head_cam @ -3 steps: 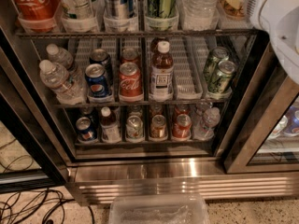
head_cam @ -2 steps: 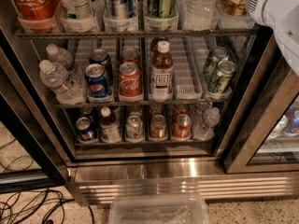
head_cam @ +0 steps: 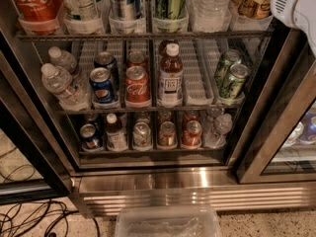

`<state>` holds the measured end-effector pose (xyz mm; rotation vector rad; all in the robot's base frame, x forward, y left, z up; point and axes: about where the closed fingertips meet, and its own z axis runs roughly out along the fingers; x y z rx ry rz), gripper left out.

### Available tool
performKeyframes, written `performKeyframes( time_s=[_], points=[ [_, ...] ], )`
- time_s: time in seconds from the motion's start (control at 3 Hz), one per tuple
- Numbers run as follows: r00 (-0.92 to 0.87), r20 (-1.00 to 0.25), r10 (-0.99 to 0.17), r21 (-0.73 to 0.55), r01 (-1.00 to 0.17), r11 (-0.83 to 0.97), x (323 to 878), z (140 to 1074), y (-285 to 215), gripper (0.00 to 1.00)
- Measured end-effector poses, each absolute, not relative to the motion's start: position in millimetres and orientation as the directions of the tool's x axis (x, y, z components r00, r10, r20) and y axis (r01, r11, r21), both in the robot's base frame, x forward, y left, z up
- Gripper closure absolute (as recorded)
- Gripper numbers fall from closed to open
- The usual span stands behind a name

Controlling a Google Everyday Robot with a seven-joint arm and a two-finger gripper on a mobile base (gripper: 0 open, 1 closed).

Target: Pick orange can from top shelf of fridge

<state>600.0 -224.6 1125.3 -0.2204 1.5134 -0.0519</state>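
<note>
The orange can [head_cam: 245, 6] stands at the far right of the top shelf [head_cam: 148, 35] of the fridge [head_cam: 197, 181], with only its lower orange-gold, brown-streaked body showing. My gripper [head_cam: 292, 5] shows as a white housing in the top right corner, just right of the orange can and partly in front of it. A pale yellow shape covers the can's top.
On the top shelf, a big red Coca-Cola can [head_cam: 34, 4], a bottle, tall cans and a water bottle [head_cam: 212, 1] stand to the left. The racks below hold cans and bottles, including green cans [head_cam: 229, 75]. A dark door frame [head_cam: 276, 127] stands right; a plastic tray [head_cam: 168, 223] and cables [head_cam: 29, 218] lie on the floor.
The white arm at the top right has drawn up a little and covers less of the right edge. The cans and bottles have not moved.
</note>
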Motion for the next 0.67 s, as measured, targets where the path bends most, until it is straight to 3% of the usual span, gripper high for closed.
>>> performKeyframes(
  time_s=[0.67],
  points=[
    [-0.008, -0.969, -0.245, -0.24, -0.177, 0.954, 558, 1091, -245, 1.0]
  ],
)
